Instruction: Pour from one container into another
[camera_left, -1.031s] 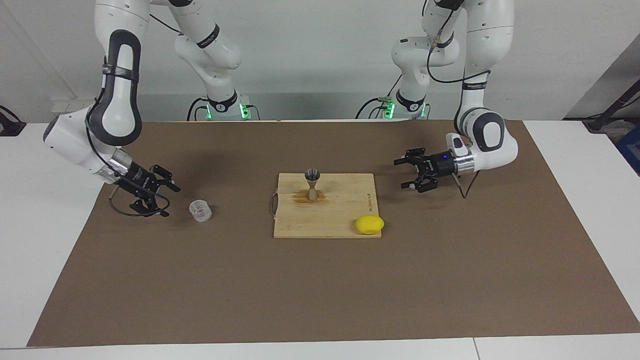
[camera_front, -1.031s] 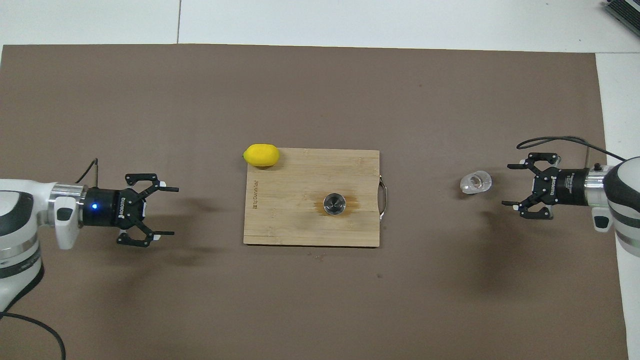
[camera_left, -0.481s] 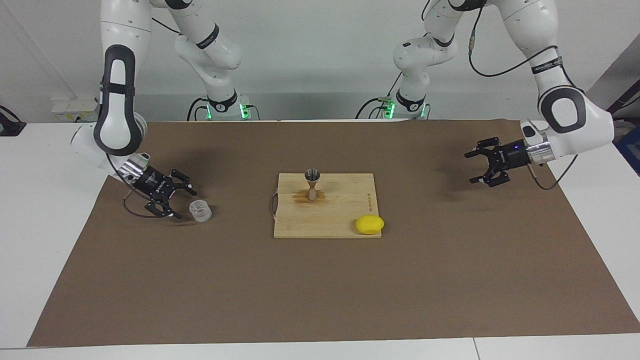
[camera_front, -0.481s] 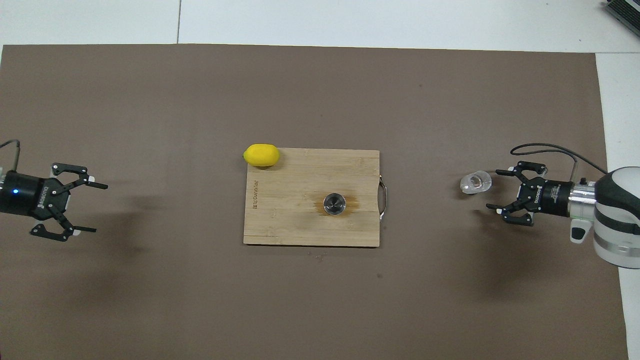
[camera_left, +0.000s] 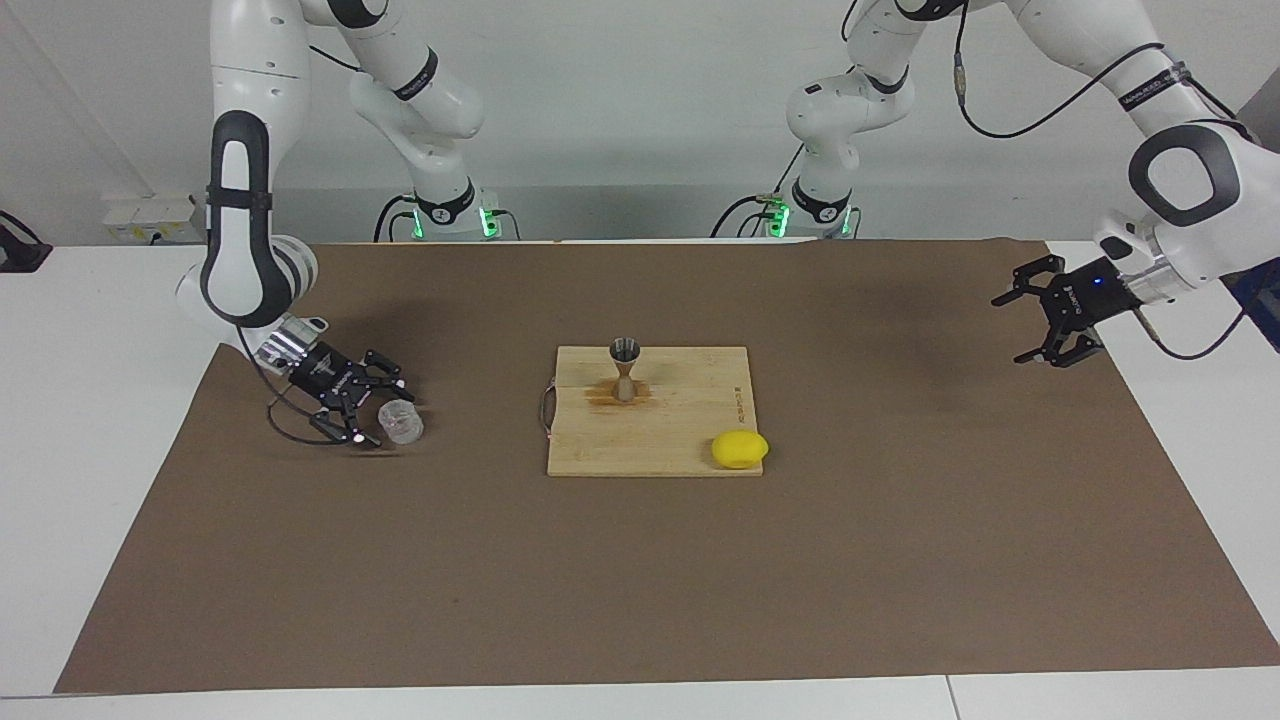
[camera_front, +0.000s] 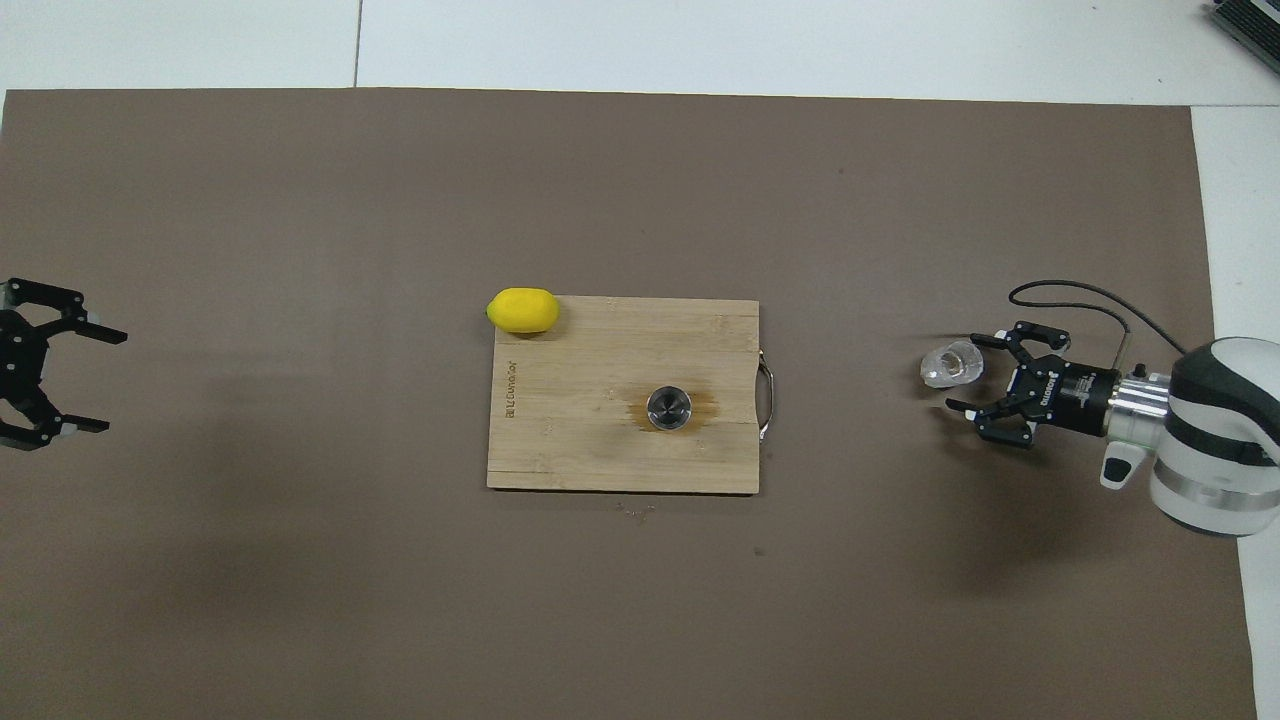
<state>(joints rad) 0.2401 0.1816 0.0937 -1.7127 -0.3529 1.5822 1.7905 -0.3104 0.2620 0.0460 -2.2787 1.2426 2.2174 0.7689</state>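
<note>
- My right gripper (camera_left: 372, 410) hangs low with its fingers spread wide, just beside the cup (camera_left: 401, 422), on the side toward my right arm's end of the table; it holds nothing.
- The facing view shows one fingertip (camera_left: 398, 386) by the cup's rim; whether it touches the glass I cannot tell.
- From overhead the right gripper (camera_front: 968, 374) shows its open span plainly, with the cup (camera_front: 951, 363) at the tips and not between them.
- My left gripper (camera_left: 1022, 328) is moving through the air over the mat's edge at my left arm's end, fingers open and empty.
- Overhead only its front (camera_front: 92, 380) shows at the frame's edge.
- The cup stands on the mat (camera_left: 640, 560), well apart from the board (camera_left: 660, 440).
- The jigger (camera_left: 626, 368) stands upright on the board; the facing view shows its waist, the overhead only its round mouth (camera_front: 669, 408).
- A lemon (camera_left: 740, 449) lies at the board's corner, farther from me than the jigger.
</note>
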